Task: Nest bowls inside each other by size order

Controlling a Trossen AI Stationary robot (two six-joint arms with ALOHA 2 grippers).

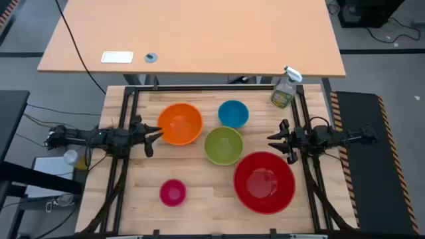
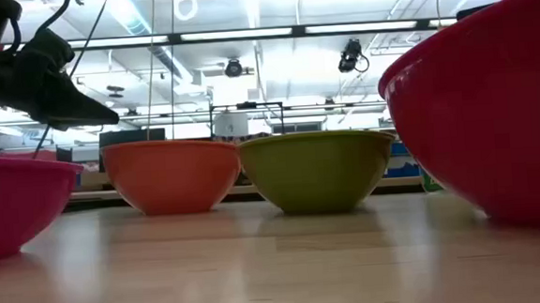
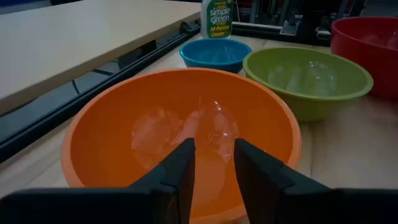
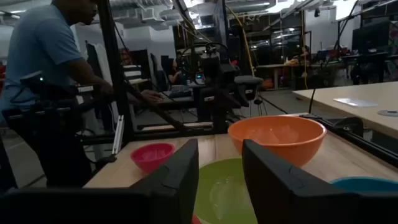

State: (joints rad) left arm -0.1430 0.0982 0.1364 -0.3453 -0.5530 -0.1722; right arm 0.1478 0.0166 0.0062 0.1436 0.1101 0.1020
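Five bowls stand upright and apart on the wooden table: orange (image 1: 180,123) at far left, blue (image 1: 233,113) behind the green one (image 1: 223,145), red (image 1: 264,182) at near right, pink (image 1: 172,192) at near left. My left gripper (image 1: 158,132) is open just left of the orange bowl (image 3: 180,134), above its near rim. My right gripper (image 1: 272,139) is open and empty, between the green and red bowls' right sides, pointing at the green bowl (image 4: 221,190).
A clear spray bottle (image 1: 284,91) stands at the table's far right corner. A larger tan table (image 1: 192,33) lies beyond the far edge. A person (image 4: 46,74) stands past the table's left side. Bare wood lies between the pink and red bowls.
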